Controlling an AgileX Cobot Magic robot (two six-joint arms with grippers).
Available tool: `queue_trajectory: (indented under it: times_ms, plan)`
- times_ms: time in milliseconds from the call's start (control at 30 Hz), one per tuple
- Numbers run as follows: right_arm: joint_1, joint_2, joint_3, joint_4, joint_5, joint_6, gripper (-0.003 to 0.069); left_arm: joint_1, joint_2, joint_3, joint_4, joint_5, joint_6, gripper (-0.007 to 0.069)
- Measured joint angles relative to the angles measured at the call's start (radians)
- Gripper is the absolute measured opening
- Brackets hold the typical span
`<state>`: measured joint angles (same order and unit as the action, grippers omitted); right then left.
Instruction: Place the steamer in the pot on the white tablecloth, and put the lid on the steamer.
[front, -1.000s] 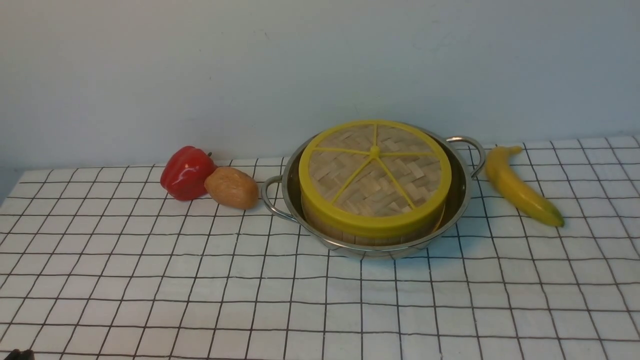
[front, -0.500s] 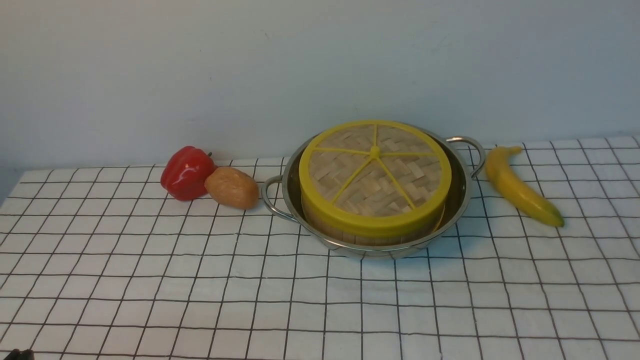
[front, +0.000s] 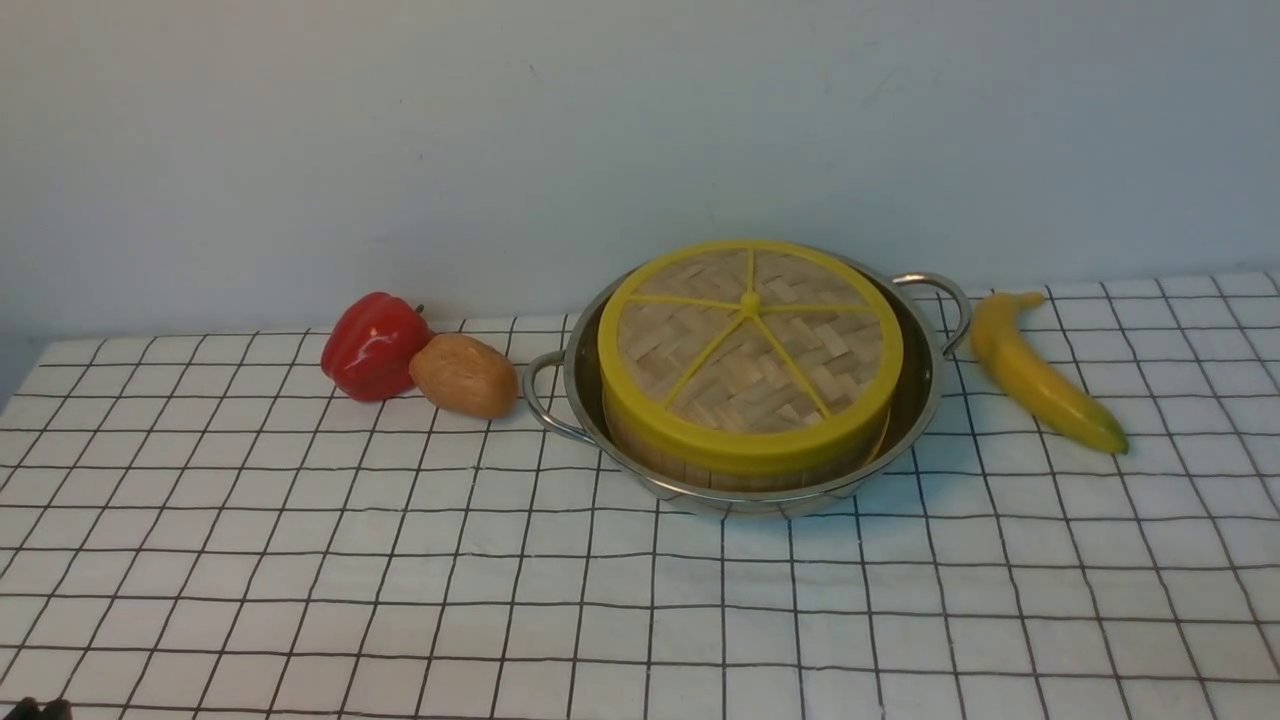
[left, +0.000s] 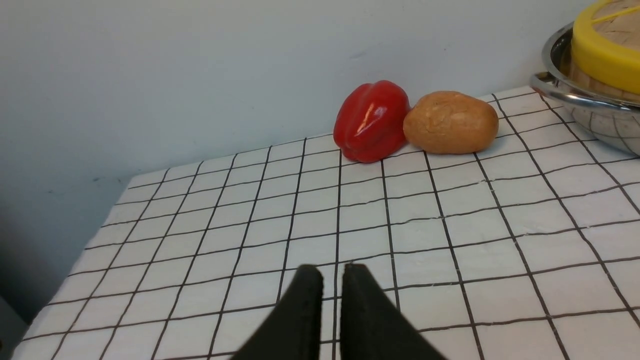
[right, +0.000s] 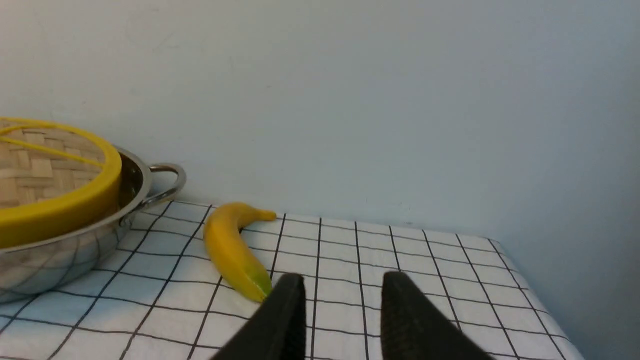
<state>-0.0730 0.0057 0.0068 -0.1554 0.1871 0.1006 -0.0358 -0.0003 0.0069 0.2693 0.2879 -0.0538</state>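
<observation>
Steamer (front: 745, 465) sits in your pot (front: 925, 395), lid (front: 750, 350) on; task looks done. Left fingers (left: 310, 295) nearly closed and right fingers (right: 290, 305) slightly parted, both empty.

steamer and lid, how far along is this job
Both steps look done: the steamer sits inside the pot on the white tablecloth, and the lid lies flat on top of it. Nothing is in hand: the left gripper and right gripper hold nothing, away from the pot. Nothing visible is left.

Front view faces wall across tablecloth (front: 640, 600); low wrist views flank, sharing pot (front: 930, 390) edges
</observation>
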Motion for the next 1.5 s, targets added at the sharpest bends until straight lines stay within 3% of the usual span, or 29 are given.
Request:
queue_trajectory:
  times_ms: [367, 1500]
  plan:
    - [0.000, -0.001, 0.002, 0.012, 0.077, 0.068, 0.0240, 0.000, 0.000, 0.000, 0.000, 0.000, -0.001, 0.0076]
    - [0.000, -0.002, 0.002, 0.012, 0.082, 0.074, 0.0240, 0.000, 0.000, 0.000, 0.000, 0.000, -0.001, 0.0106]
